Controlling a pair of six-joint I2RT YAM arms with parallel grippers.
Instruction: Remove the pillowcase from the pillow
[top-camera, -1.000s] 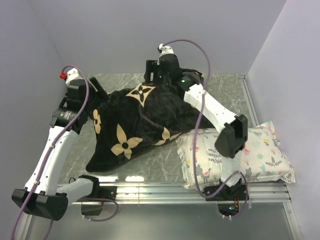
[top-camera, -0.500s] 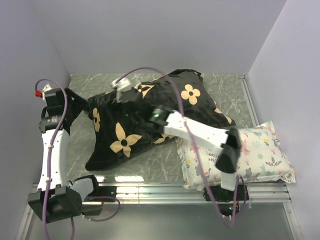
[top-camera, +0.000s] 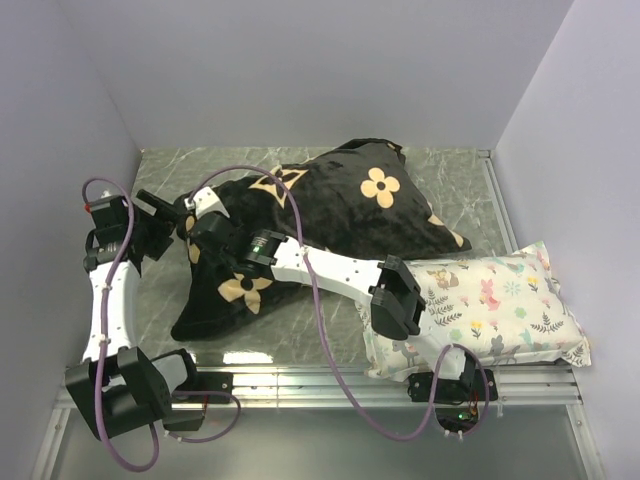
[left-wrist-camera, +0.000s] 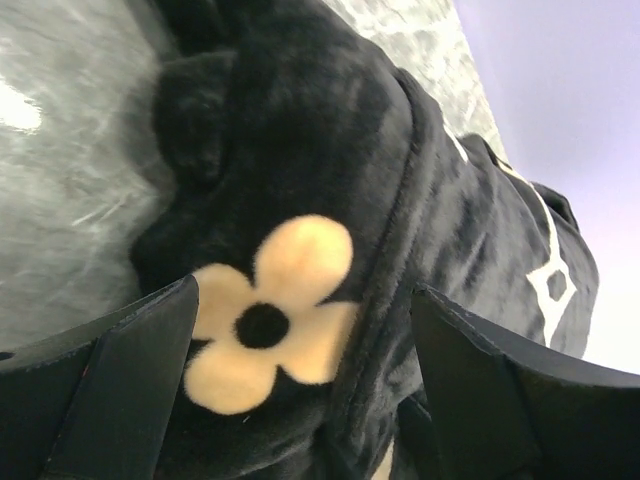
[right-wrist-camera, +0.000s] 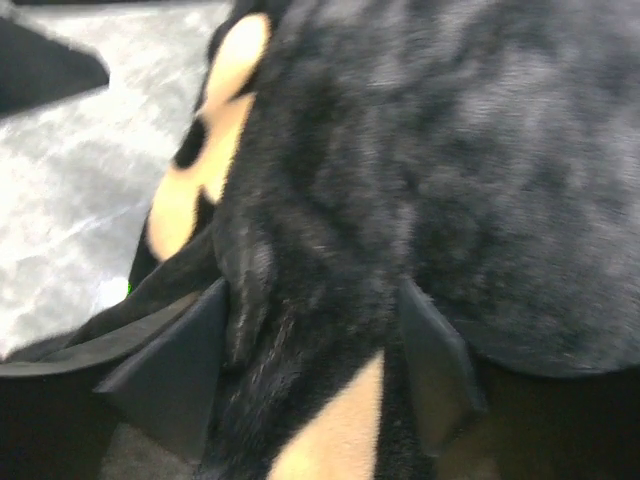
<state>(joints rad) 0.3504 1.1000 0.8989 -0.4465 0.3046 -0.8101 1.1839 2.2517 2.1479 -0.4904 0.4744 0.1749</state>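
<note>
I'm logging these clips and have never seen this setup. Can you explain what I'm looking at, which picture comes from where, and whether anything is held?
Two robot arms are bolted at the near edge of a marbled table. The wide picture looks down from above and behind; the two close-ups come from cameras on the wrists. On the table lie a stuffed black plush pillowcase with tan flowers and, to its right, a floral pillow. Both arms reach to the pillowcase's left end. The left gripper is open, fingers wide, just short of the fabric edge. Fabric fills the right gripper; whether it pinches is unclear.
</note>
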